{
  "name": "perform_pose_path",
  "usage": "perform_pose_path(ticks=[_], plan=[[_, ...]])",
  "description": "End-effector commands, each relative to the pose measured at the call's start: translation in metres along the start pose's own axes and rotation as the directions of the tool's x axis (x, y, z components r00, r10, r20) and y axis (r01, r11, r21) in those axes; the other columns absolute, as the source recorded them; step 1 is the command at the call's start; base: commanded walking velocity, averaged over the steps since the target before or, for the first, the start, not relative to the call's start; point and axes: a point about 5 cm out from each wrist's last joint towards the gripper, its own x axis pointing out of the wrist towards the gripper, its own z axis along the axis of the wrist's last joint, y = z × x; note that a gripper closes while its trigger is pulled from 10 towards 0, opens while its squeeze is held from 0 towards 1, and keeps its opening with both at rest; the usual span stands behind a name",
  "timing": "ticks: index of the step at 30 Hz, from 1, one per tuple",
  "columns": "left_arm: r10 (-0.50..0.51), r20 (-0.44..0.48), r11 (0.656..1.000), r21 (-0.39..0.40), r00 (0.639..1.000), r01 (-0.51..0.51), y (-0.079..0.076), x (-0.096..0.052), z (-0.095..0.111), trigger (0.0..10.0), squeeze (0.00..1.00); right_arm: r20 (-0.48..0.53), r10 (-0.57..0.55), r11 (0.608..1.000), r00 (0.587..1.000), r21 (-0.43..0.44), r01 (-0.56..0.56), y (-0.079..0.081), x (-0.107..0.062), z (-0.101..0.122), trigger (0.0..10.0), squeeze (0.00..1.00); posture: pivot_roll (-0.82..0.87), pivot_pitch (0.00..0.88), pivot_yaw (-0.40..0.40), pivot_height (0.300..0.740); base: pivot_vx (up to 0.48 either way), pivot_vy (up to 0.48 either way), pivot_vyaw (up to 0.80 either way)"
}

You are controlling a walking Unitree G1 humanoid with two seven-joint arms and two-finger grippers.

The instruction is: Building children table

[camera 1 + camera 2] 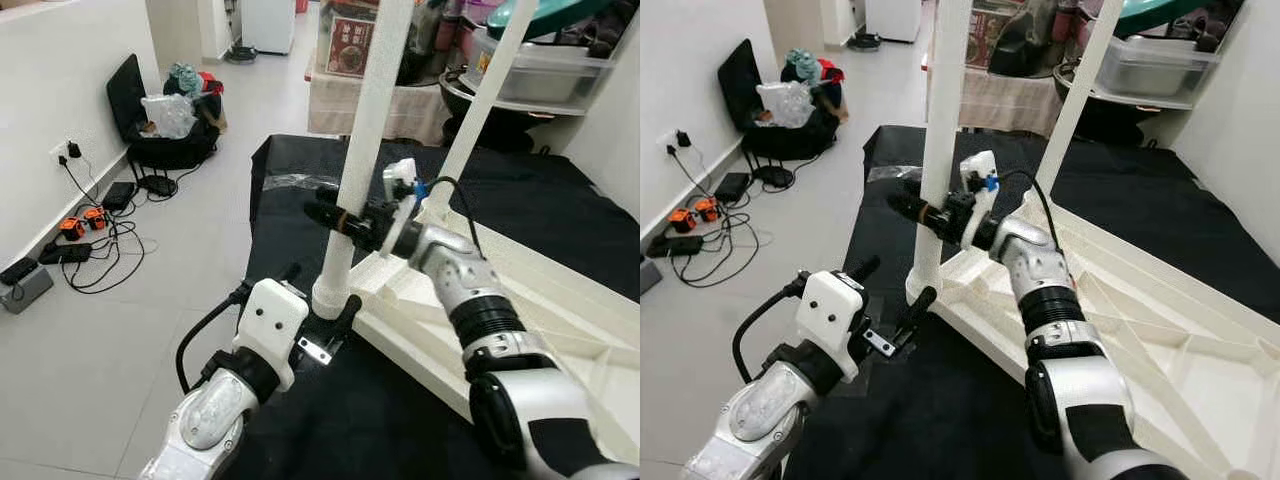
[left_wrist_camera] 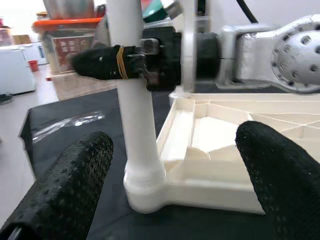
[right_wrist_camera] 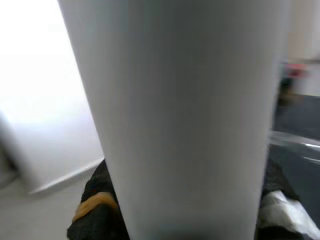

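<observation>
My right gripper [image 1: 345,222] clamps the white leg [image 1: 368,130] standing upright in the upturned tabletop's [image 1: 560,320] corner socket; my left gripper [image 1: 320,300], wide open, should brace its base while I twist squarely

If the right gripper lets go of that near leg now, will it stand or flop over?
Probably stands: the leg is upright, its base seated in the tabletop's corner socket. It looks stiff, smooth plastic, so likely light and slippery. The right gripper is clamped around it; the left gripper brackets the base, open.

Red box [image 1: 351,45] label: print unreadable.
</observation>
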Motion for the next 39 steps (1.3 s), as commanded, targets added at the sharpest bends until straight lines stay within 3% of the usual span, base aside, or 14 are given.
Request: perform_pose_path(ticks=[1, 5, 8, 13, 17, 18, 19, 20, 21, 22, 25, 26, 32, 39], plan=[[-0.002, 0.002, 1.000, 0.001, 1.000, 0.002, -0.001, 0.000, 0.000, 10.0, 0.00, -0.043, -0.144, 0.988, 0.989, 0.049, 0.146, -0.013, -0.007, -0.013, 0.0, 0.00, 0.09, 0.000, -0.112, 0.740, 0.000, 0.000, 0.00], [-0.004, 0.001, 1.000, 0.002, 1.000, 0.004, -0.002, 0.000, -0.001, 10.0, 0.00, -0.075, -0.334, 0.941, 0.940, 0.030, 0.337, -0.026, -0.012, -0.015, 0.0, 0.00, 0.09, 0.000, -0.108, 0.740, 0.000, 0.000, 0.00], [-0.005, 0.001, 1.000, 0.002, 1.000, 0.005, -0.002, 0.000, -0.001, 10.0, 0.00, -0.033, -0.830, 0.557, 0.557, -0.078, 0.827, -0.047, -0.045, -0.018, 0.0, 0.00, 0.09, 0.000, -0.111, 0.740, 0.000, 0.000, 0.00], [-0.003, 0.001, 1.000, 0.004, 1.000, 0.003, -0.003, 0.000, -0.001, 10.0, 0.00, -0.015, -0.870, 0.494, 0.493, -0.028, 0.869, -0.036, -0.047, -0.017, 0.0, 0.00, 0.09, 0.000, -0.114, 0.740, 0.000, 0.000, 0.00], [-0.002, -0.002, 1.000, 0.004, 1.000, 0.002, -0.003, -0.001, -0.002, 10.0, 0.00, -0.025, -0.854, 0.519, 0.520, 0.050, 0.853, -0.023, -0.038, -0.018, 0.0, 0.00, 0.09, 0.000, -0.113, 0.740, 0.000, 0.000, 0.00], [-0.002, -0.003, 1.000, 0.003, 1.000, 0.002, -0.003, -0.001, -0.002, 10.0, 0.00, -0.009, -0.823, 0.566, 0.568, 0.068, 0.822, -0.017, -0.028, -0.016, 10.0, 0.00, 0.09, 0.000, -0.116, 0.740, 0.000, 0.000, 0.00], [-0.002, -0.003, 1.000, 0.003, 1.000, 0.002, -0.003, -0.001, -0.002, 10.0, 0.00, -0.009, -0.823, 0.566, 0.568, 0.068, 0.822, -0.017, -0.028, -0.016, 10.0, 0.00, 0.09, 0.000, -0.116, 0.740, 0.000, 0.000, 0.00], [-0.003, -0.004, 1.000, 0.003, 1.000, 0.003, -0.003, -0.001, -0.002, 10.0, 0.00, 0.026, -0.765, 0.644, 0.643, 0.061, 0.763, -0.010, -0.018, -0.011, 10.0, 0.35, 0.09, 0.000, -0.117, 0.740, 0.000, 0.000, 0.00], [-0.003, -0.004, 1.000, 0.003, 1.000, 0.003, -0.003, -0.001, -0.002, 10.0, 0.00, 0.026, -0.765, 0.644, 0.643, 0.061, 0.763, -0.010, -0.018, -0.011, 10.0, 0.35, 0.09, 0.000, -0.117, 0.740, 0.000, 0.000, 0.00], [-0.004, -0.004, 1.000, 0.003, 1.000, 0.004, -0.003, -0.001, -0.002, 10.0, 0.00, 0.066, -0.686, 0.727, 0.724, 0.076, 0.682, -0.002, -0.009, -0.005, 10.0, 1.00, 0.09, 0.000, -0.116, 0.740, 0.000, 0.000, 0.00], [-0.004, -0.005, 1.000, 0.001, 1.000, 0.004, -0.004, -0.001, -0.003, 10.0, 0.00, 0.183, -0.512, 0.854, 0.839, 0.009, 0.520, 0.009, 0.003, 0.014, 10.0, 0.96, 0.09, 0.000, -0.117, 0.740, 0.000, 0.000, 0.00], [-0.004, -0.005, 1.000, 0.000, 1.000, 0.004, -0.004, 0.000, -0.003, 10.0, 0.00, 0.226, -0.434, 0.884, 0.872, -0.080, 0.461, 0.014, 0.004, 0.023, 10.0, 0.00, 0.09, 0.000, -0.117, 0.740, 0.000, 0.000, 0.00], [-0.004, -0.003, 1.000, -0.001, 1.000, 0.004, -0.004, 0.000, -0.002, 10.0, 0.00, 0.054, 0.020, 0.992, 0.998, -0.123, -0.013, 0.014, -0.009, 0.013, 10.0, 0.00, 0.09, 0.000, -0.117, 0.740, 0.000, 0.000, 0.00], [-0.004, 0.001, 1.000, 0.004, 1.000, 0.004, -0.003, 0.001, -0.002, 10.0, 0.00, -0.034, 0.384, 0.923, 0.923, -0.026, -0.385, 0.018, -0.026, 0.004, 10.0, 0.00, 0.10, 0.000, -0.123, 0.740, 0.000, 0.000, 0.00]])
